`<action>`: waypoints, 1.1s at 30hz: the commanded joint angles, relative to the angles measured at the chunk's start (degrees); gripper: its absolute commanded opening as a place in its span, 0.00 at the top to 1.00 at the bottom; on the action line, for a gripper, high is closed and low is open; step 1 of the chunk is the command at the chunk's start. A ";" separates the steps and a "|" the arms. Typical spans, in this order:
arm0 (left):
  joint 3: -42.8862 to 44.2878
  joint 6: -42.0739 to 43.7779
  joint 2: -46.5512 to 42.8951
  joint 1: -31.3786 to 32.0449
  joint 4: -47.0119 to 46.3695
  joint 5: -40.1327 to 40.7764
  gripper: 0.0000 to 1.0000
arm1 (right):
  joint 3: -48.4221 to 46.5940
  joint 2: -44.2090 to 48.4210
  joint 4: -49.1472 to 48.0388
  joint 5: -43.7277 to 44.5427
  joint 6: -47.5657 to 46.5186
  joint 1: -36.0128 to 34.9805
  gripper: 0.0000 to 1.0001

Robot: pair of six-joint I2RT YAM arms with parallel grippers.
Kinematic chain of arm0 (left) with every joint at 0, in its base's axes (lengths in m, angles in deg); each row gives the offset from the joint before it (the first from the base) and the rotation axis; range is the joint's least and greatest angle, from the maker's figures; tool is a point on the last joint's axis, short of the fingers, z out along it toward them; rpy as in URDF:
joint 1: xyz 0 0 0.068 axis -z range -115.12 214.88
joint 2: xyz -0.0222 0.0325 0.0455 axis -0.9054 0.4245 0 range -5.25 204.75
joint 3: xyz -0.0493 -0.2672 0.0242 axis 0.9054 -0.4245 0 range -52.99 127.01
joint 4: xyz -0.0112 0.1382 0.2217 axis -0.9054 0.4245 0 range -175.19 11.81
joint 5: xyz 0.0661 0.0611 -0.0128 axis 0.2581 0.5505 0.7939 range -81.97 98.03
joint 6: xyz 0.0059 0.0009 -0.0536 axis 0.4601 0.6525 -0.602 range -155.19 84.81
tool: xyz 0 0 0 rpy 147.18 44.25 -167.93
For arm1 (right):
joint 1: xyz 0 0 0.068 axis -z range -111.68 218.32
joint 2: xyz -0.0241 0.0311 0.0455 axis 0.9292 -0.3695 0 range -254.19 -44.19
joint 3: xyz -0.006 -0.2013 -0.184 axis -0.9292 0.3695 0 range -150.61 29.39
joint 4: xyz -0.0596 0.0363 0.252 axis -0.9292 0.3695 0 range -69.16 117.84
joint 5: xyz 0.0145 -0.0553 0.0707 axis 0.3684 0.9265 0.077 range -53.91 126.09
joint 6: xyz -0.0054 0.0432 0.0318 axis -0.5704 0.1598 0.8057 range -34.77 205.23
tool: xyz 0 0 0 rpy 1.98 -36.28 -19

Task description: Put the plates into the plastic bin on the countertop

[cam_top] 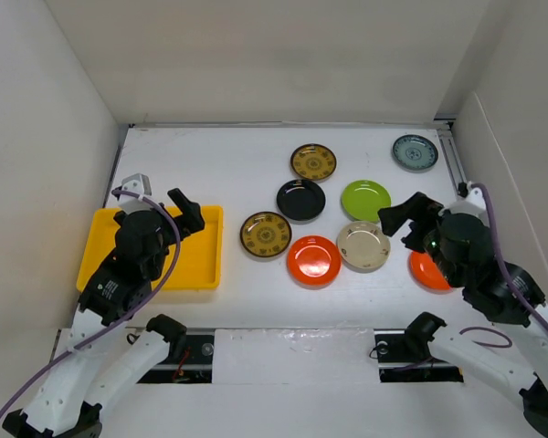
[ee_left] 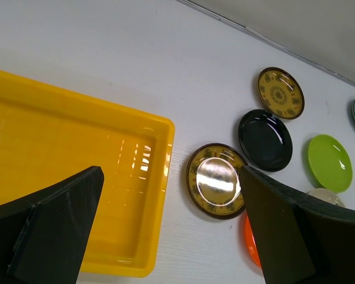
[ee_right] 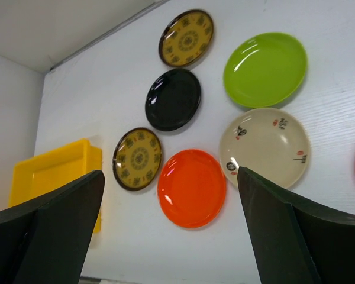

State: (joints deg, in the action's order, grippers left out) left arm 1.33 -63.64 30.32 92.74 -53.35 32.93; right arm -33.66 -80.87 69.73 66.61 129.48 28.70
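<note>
The left hand (cam_top: 186,213) hung open over the yellow plastic bin (cam_top: 204,265) and the right hand (cam_top: 405,222) hung open near the beige plate (cam_top: 363,245), evidently poised for a first pick.

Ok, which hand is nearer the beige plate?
Right. The right hand is just right of the beige plate; the left hand is far left, over the yellow bin.

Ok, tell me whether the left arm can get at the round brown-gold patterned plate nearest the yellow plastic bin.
Probably yes. The left gripper hangs open over the right end of the yellow plastic bin, and the brown-gold patterned plate lies just beyond it, uncovered, nothing between.
</note>
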 commanded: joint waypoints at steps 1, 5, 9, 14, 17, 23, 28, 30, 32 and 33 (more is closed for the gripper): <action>-0.27 0.85 0.99 0.00 -2.57 -1.26 0.00 | 4.76 -2.32 -11.23 -8.70 -4.07 0.42 0.00; -0.27 0.85 0.99 0.00 -2.57 -1.26 0.00 | 11.27 -13.03 -25.83 -19.16 -6.54 2.87 0.00; -0.80 0.85 0.47 0.00 -2.57 -0.21 0.00 | 11.98 -28.58 -37.52 -35.66 -9.70 5.60 0.00; -0.80 0.33 1.16 0.00 -2.57 0.32 0.00 | 3.31 -49.83 -40.88 -37.91 -14.97 4.99 0.08; -0.80 0.32 2.83 0.00 -2.57 0.32 0.00 | -0.22 -55.41 -40.88 -40.71 -15.51 5.60 0.14; -0.80 0.94 3.98 0.00 -2.57 -1.18 0.00 | -0.23 -55.85 -43.96 -43.08 -15.51 4.46 0.13; -0.80 1.46 3.98 0.00 -2.57 -1.18 0.00 | -5.06 -63.85 -43.44 -45.72 -17.53 4.98 0.19; -0.80 1.46 3.98 0.00 -2.57 -1.18 0.00 | -5.07 -66.23 -43.43 -46.26 -17.53 4.99 0.22; -0.80 1.46 3.46 0.00 -2.57 -1.18 0.00 | -4.37 -66.23 -43.96 -46.95 -18.05 4.99 0.24; -0.80 1.46 3.45 0.00 -2.57 -1.18 0.00 | -4.37 -66.23 -44.83 -46.96 -18.06 4.99 0.24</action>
State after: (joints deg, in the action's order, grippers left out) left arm 0.85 -63.05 34.58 92.74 -54.18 31.95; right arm -37.55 -147.32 27.87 21.83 113.07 33.73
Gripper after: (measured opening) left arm 0.997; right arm 0.765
